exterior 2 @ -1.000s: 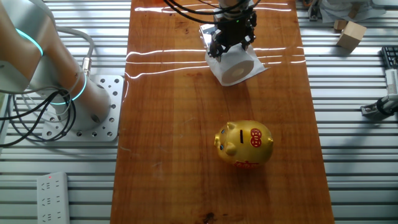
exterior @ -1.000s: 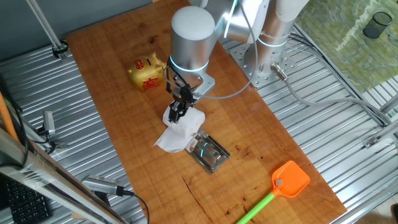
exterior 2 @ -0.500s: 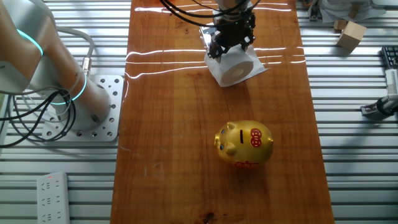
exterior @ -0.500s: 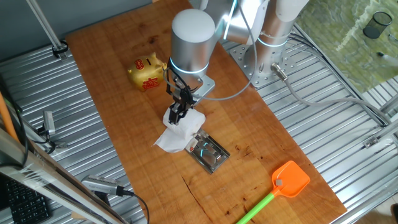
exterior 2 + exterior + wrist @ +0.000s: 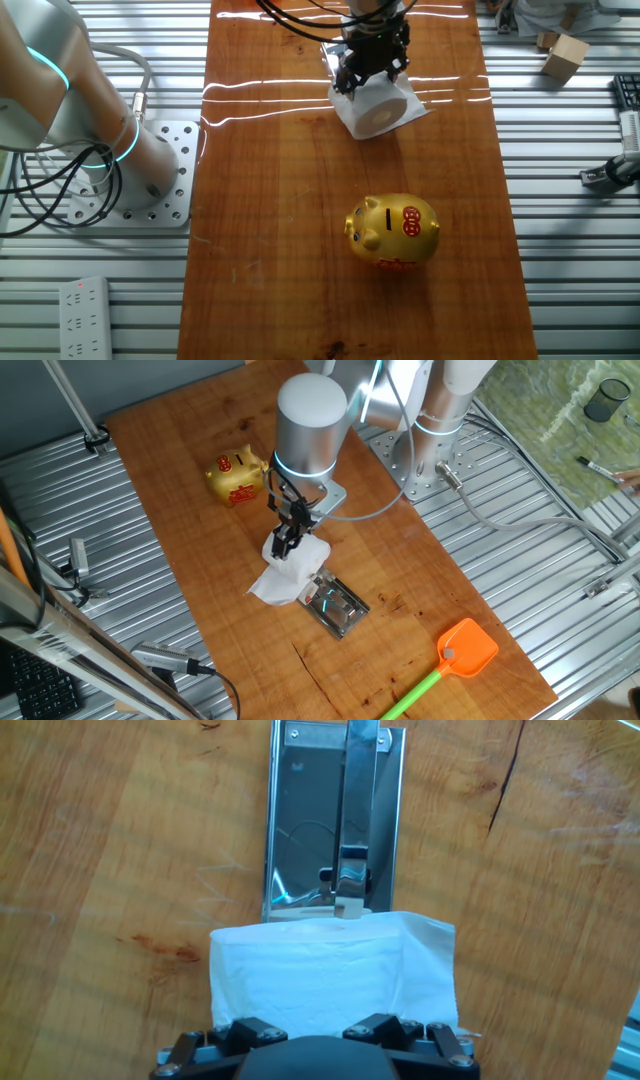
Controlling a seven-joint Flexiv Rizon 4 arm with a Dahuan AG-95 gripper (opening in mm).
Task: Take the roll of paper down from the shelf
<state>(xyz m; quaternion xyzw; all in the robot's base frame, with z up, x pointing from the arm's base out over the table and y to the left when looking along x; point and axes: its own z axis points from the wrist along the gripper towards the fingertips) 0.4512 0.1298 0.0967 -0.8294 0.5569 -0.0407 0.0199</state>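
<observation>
Gripper clamps the roll of paper on bare wood beside the shelf's end.

Very little delta. In the other fixed view the gripper sits where it was 1.0 s ago. In one fixed view the big grey arm cylinder is where it was 1.0 s ago. New off-table item at the upper right of that view: a thin dark stick on the green surface, with a pinkish shape at the right edge beside it. Neither was there 1.0 s ago; 0.5 s ago only a small speck showed slightly higher up.
</observation>
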